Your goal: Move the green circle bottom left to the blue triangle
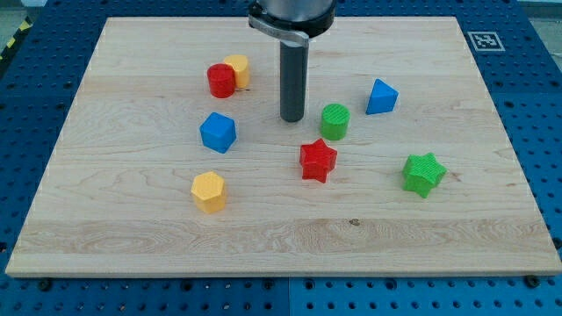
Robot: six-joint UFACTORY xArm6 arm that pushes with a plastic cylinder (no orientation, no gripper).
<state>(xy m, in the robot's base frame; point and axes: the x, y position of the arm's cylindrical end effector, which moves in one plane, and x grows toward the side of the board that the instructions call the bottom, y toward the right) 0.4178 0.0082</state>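
The green circle is a short green cylinder near the board's middle. The blue triangle lies up and to the right of it, with a gap between them. My tip rests on the board just left of the green circle, a small gap apart. The rod rises straight up to the arm's mount at the view's top.
A red star lies just below the green circle. A green star is at the right. A blue cube, a yellow hexagon, a red cylinder and a yellow block lie to the left. The wooden board sits on a blue pegboard.
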